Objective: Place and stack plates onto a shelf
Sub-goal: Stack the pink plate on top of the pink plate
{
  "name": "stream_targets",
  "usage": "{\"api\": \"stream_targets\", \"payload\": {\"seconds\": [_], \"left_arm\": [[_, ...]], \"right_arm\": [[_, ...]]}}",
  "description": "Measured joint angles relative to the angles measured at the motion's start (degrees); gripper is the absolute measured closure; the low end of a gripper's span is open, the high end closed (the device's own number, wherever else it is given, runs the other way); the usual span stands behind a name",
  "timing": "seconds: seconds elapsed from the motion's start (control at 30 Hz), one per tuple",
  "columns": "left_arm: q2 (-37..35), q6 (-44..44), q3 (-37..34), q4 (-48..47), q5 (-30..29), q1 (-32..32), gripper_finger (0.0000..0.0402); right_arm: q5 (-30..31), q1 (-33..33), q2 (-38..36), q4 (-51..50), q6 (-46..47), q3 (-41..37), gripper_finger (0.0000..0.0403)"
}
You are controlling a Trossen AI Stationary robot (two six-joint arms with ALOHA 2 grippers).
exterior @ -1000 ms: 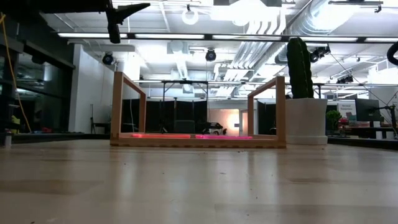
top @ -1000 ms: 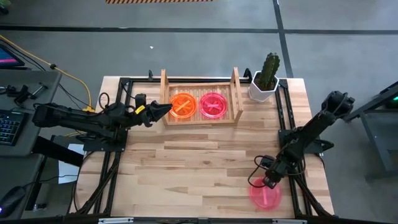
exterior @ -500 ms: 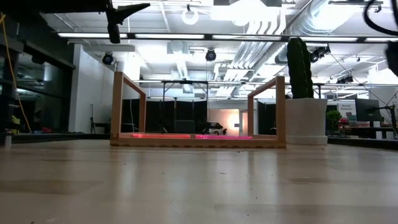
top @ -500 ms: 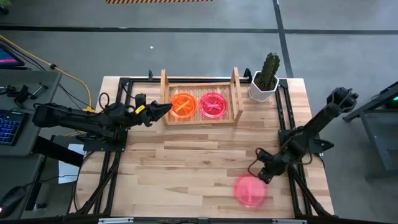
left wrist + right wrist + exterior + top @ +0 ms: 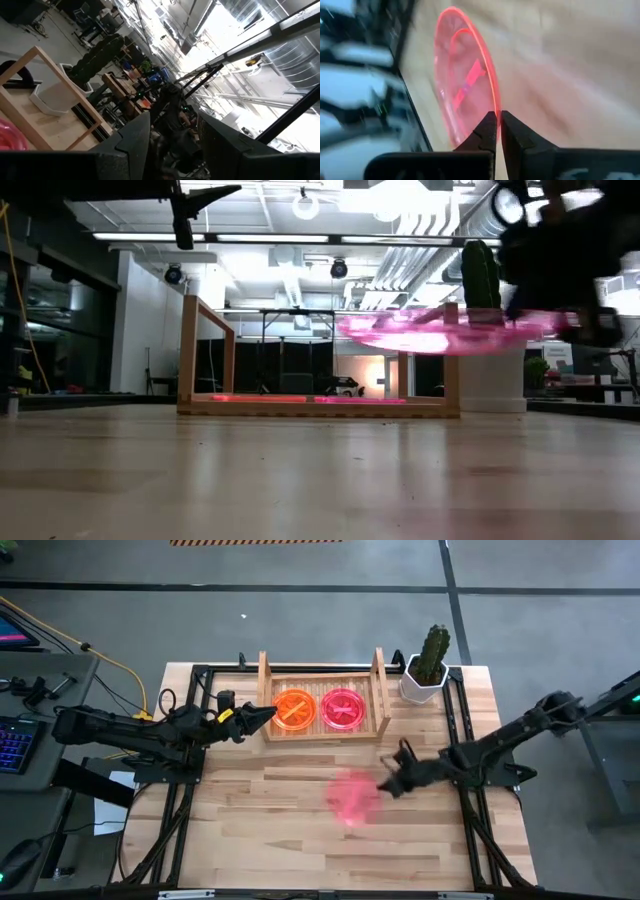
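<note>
My right gripper (image 5: 498, 131) pinches a pink plate (image 5: 352, 802) by its rim; the shelf (image 5: 381, 690) lies ahead-left, probably nearer my waiting left gripper (image 5: 262, 717).

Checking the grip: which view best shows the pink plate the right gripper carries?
The right wrist view: the pink plate sits pinched at its rim by the right gripper. High and low views show it blurred; the left wrist view misses it.

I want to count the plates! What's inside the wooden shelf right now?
Inside the shelf, an orange plate and a pink plate lie side by side. Whether more are stacked beneath them can't be seen. Another pink plate hangs from the right gripper.
</note>
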Motion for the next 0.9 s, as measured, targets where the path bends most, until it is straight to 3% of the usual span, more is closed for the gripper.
{"api": "stream_targets", "payload": {"seconds": [0.37,0.47,0.73,0.9], "left_arm": [[0.00,0.04,0.00,0.03,0.00,0.00,0.0245],[0.00,0.04,0.00,0.03,0.00,0.00,0.0245],[0.00,0.07,0.00,0.04,0.00,0.00,0.0245],[0.00,0.07,0.00,0.03,0.00,0.00,0.0245]], "right_arm": [[9.91,-21.53,0.00,12.42,-7.32,0.42,0.0403],[10.40,-25.40,0.02,11.79,-12.18,4.65,0.0403],[16.75,-35.03,1.72,-13.25,-21.24,22.56,0.0403],[13.48,-40.08,8.03,-18.50,-26.47,30.55,0.0403]]}}
